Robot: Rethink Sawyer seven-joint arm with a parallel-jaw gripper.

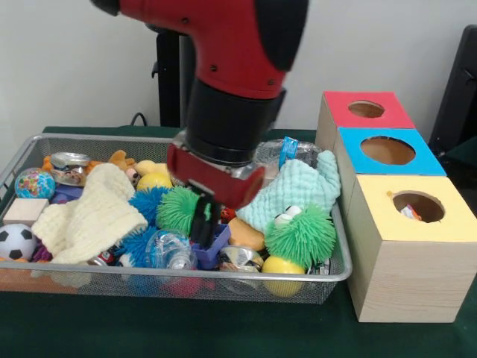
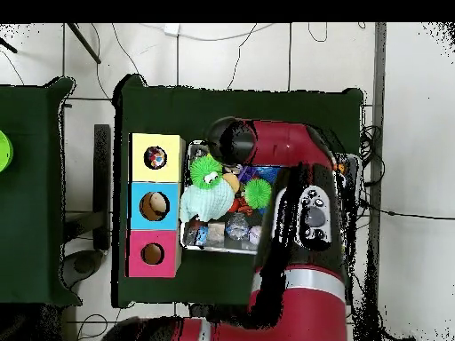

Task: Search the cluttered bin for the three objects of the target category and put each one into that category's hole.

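The silver wire mesh bin (image 1: 45,142) sits at the left and is full of clutter. My gripper (image 1: 205,230) reaches down into its middle, between a green fuzzy ball (image 1: 177,210) and a small blue box (image 1: 218,245), just above a clear plastic bottle (image 1: 170,250). I cannot tell whether it holds anything. The yellow-topped box's hole (image 1: 418,206) is at the near right and shows a small orange and white thing inside. In the overhead view the arm hides the gripper; the yellow box's hole (image 2: 156,158) lies left of the bin (image 2: 213,249).
The bin also holds a green fuzzy ball with eyes (image 1: 302,235), a blue fuzzy ball (image 1: 147,203), a cream knit cloth (image 1: 93,212), a mint cloth (image 1: 294,190), a soccer ball (image 1: 15,241) and yellow balls (image 1: 283,267). Blue-topped (image 1: 387,151) and red-topped (image 1: 366,110) boxes stand behind the yellow one.
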